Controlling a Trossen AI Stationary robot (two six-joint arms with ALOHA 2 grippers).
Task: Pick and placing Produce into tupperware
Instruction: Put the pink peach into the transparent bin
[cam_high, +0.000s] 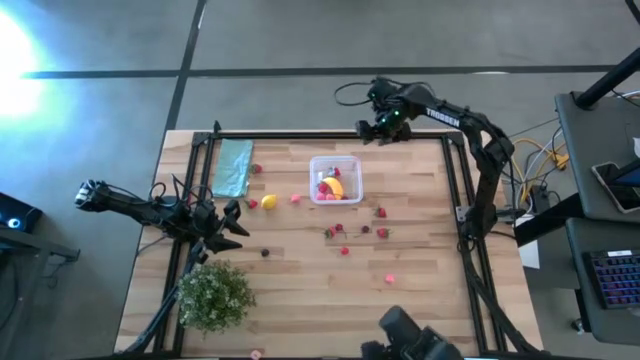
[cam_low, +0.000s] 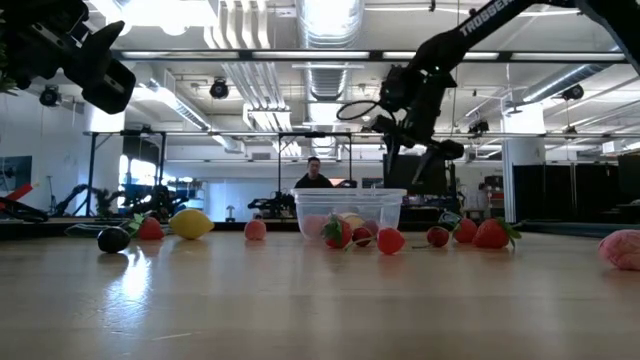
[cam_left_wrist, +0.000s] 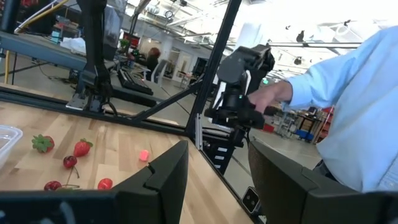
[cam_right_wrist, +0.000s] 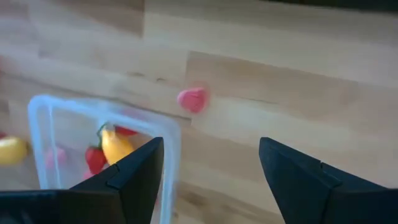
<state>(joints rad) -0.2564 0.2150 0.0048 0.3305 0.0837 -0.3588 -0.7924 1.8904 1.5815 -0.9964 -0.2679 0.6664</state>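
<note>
tupperware (cam_high: 335, 180): banana plus a few red pieces in
desk (cam_high: 300, 300): lemon (cam_high: 268, 202), berries (cam_high: 381, 232) left
right gripper (cam_high: 384, 128): fingers apart, empty
left gripper (cam_high: 232, 225): part open, empty

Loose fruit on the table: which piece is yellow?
The lemon, lying by itself between the teal cloth and the tupperware. The other loose pieces are red, pink or dark; the yellow banana is already inside the tupperware.

Bright overhead ceiling lights (cam_low: 325, 20); glare patch on floor (cam_high: 25, 40) far left; right wrist view motion-blurred.
</note>
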